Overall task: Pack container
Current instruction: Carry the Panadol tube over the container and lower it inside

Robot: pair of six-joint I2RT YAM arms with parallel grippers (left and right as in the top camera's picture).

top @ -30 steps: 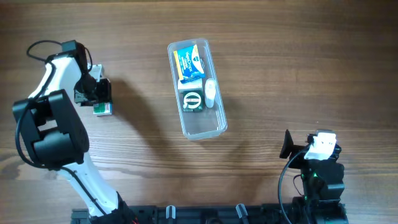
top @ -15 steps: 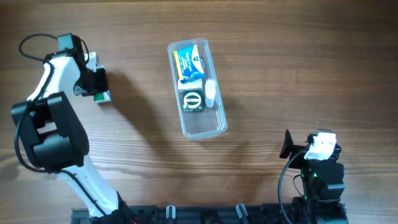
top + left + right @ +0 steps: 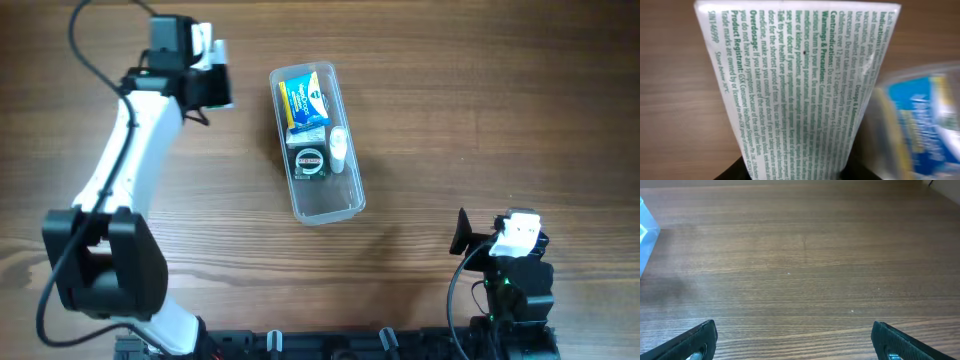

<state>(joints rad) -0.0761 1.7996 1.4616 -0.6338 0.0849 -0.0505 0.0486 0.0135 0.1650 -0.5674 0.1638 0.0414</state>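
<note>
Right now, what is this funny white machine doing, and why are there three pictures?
These are two robot arms at a wooden table. One picture looks down from above. The other two come from small cameras on each wrist. The left gripper holds a white box with green print, close to the clear container. Inside the container lie a blue and yellow packet, a green box and a small white thing. The right gripper is open and empty, with only bare wood in front of it.
</note>
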